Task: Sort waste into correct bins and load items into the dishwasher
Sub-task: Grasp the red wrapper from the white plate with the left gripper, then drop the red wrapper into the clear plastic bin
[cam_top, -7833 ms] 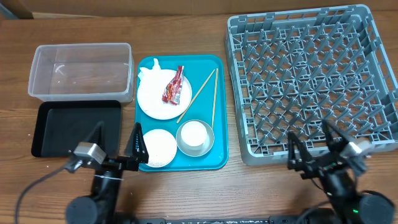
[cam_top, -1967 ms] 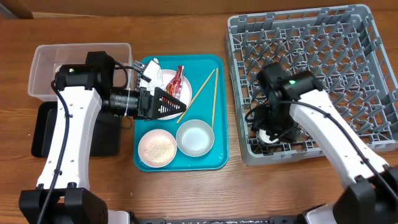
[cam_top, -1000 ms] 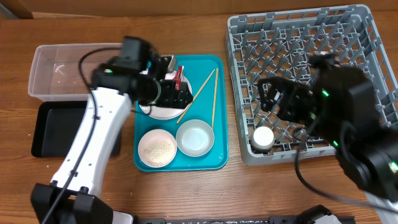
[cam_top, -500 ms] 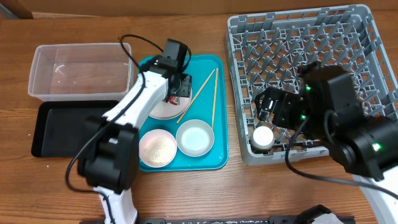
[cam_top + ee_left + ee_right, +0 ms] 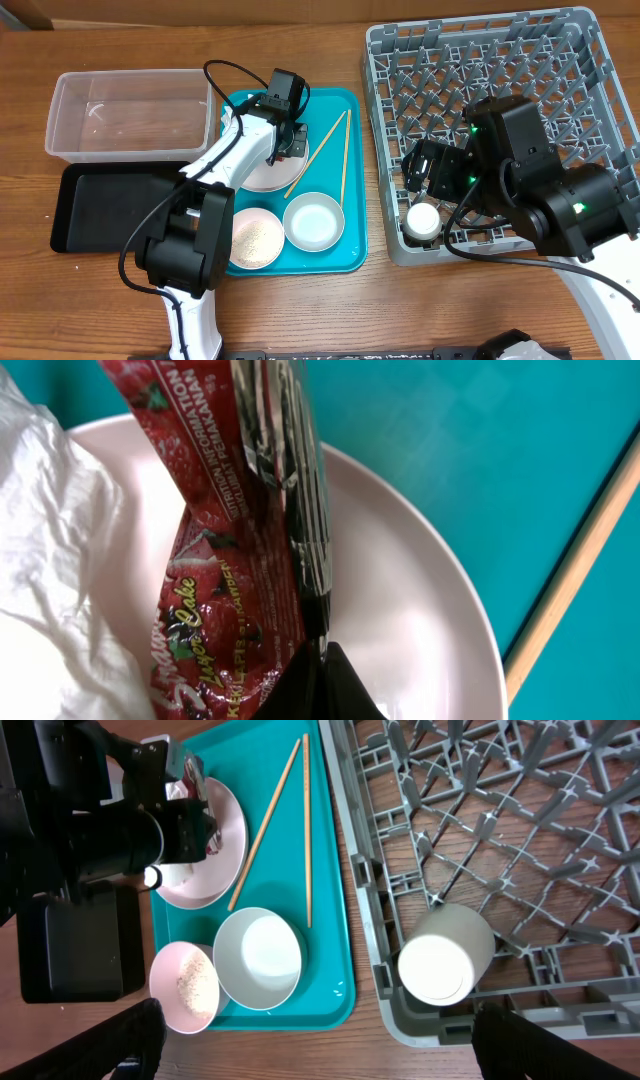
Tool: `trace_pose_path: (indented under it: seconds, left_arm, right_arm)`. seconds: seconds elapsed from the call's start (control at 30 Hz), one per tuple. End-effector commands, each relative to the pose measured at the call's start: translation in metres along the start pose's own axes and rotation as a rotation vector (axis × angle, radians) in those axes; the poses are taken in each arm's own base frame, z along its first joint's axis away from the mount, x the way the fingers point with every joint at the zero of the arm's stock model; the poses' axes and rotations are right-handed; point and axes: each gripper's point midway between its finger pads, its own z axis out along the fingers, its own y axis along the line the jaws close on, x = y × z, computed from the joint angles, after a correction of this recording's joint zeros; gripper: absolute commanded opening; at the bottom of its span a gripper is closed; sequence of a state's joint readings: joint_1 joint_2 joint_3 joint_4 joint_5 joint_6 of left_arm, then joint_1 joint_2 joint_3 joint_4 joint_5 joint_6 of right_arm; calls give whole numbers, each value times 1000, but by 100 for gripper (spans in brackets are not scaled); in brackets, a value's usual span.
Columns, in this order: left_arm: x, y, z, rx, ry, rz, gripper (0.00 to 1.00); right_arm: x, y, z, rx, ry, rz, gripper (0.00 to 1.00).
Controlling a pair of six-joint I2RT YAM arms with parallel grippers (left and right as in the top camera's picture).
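My left gripper (image 5: 320, 672) is shut on the edge of the red snack wrapper (image 5: 215, 590), which lies on the large white plate (image 5: 420, 590) beside the crumpled white napkin (image 5: 50, 570). Seen from overhead, the left gripper (image 5: 289, 141) is over that plate (image 5: 262, 176) on the teal tray. The small pinkish plate with rice (image 5: 255, 238), the bowl (image 5: 313, 221) and two chopsticks (image 5: 344, 158) also lie on the tray. The white cup (image 5: 422, 219) sits in the grey dish rack (image 5: 500, 60). My right gripper (image 5: 315, 1017) hangs open and holds nothing, high above the rack's near-left corner.
The clear tub (image 5: 130, 115) and the black tray (image 5: 100, 205) stand left of the teal tray (image 5: 350, 255). The left arm reaches across the black tray's right end. The right arm's body covers the rack's front middle.
My left gripper has shut on the red wrapper on the large plate. The right arm has shifted a little above the rack, with the cup left lying in the rack.
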State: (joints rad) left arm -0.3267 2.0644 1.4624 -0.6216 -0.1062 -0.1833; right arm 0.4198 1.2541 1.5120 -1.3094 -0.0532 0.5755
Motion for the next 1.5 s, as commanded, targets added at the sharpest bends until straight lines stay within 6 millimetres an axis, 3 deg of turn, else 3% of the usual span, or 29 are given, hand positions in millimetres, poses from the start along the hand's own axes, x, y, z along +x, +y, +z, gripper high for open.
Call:
trace_pose_path:
  seconds: [0.0,0.1,0.27,0.33,0.4,0.5,0.53,0.67,0.7,0.77,0.8,0.83,0.9,0.97,1.03,1.2,1.23,1.27,1.37,1.47]
  left_arm:
    - [-6,3,-8,-2,-5,-35,4]
    - [-19,2,-33,21,-20,-71,4]
    - [-48,-5,-101,93,-81,-83,4]
    - [-56,1,-127,87,-116,-100,4]
    - [-59,16,-141,39,-140,-155,4]
    - [-57,58,-146,-91,-149,-288,4]
    - [-52,81,-143,-138,-131,-350,4]
    - [-40,137,-135,-210,-95,-510,4]
    - [-34,166,-132,-237,-86,-594,4]
    - [-29,189,-127,-234,-72,-670,4]
    - [-31,192,-120,-148,-63,-687,22]
    - [-34,187,-118,-85,-60,-648,34]
    - [-42,175,-119,10,-70,-550,45]
    - [-46,172,-126,18,-84,-512,47]
    - [-56,157,-134,61,-106,-469,49]
    - [-62,94,-135,157,-98,-238,49]
    - [-57,72,-131,122,-83,-123,52]
    - [-53,66,-126,70,-71,-87,57]
    - [-40,61,-108,-120,-29,-50,71]
    - [-27,64,-84,-232,27,-55,75]
  right_arm:
    - [-1,2,-3,-13,-9,-10,99]
    - [-1,2,-3,-13,-9,-10,99]
    - [-1,2,-3,-13,-9,-10,99]
    - [-1,2,-3,-13,-9,-10,99]
    - [-1,2,-3,-13,-9,-10,100]
    - [-1,3,-3,-14,-10,-9,100]
    - [-1,2,-3,-13,-9,-10,100]
    - [-1,2,-3,-13,-8,-9,100]
    - [-1,2,-3,-13,-8,-9,100]
    - [-1,2,-3,-14,-8,-9,100]
    - [-1,2,-3,-13,-8,-9,100]
    - [-1,2,-3,-13,-8,-9,100]
    - [-1,2,-3,-13,-8,-10,100]
    - [0,2,-3,-11,-7,-9,100]
    - [2,1,-3,-6,0,-9,100]
    - [5,-3,-3,8,13,-7,100]
    - [5,-3,-3,9,13,-7,100]
    - [5,-3,-3,9,13,-8,100]
    - [5,-3,-3,9,13,-7,100]
    - [5,-3,-3,9,14,-7,100]
